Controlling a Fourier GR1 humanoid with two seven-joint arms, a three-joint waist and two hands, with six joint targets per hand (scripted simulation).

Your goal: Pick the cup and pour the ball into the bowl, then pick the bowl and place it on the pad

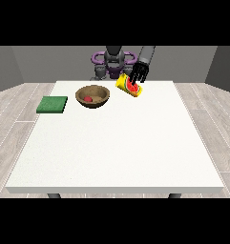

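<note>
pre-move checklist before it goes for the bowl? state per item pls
1. Ball in the bowl: ok, a red ball lies inside.
2. Cup released: not ok, the hand at the view's right has its fingers round the tilted yellow cup.
3. Cup emptied: cannot tell, its inside is not visible.
4. Bowl upright on the table: ok.
5. Pad free to receive the bowl: ok, nothing lies on the green pad, which sits at the bowl's left in the view.
6. Other hand ready: cannot tell, it does not show.
</note>
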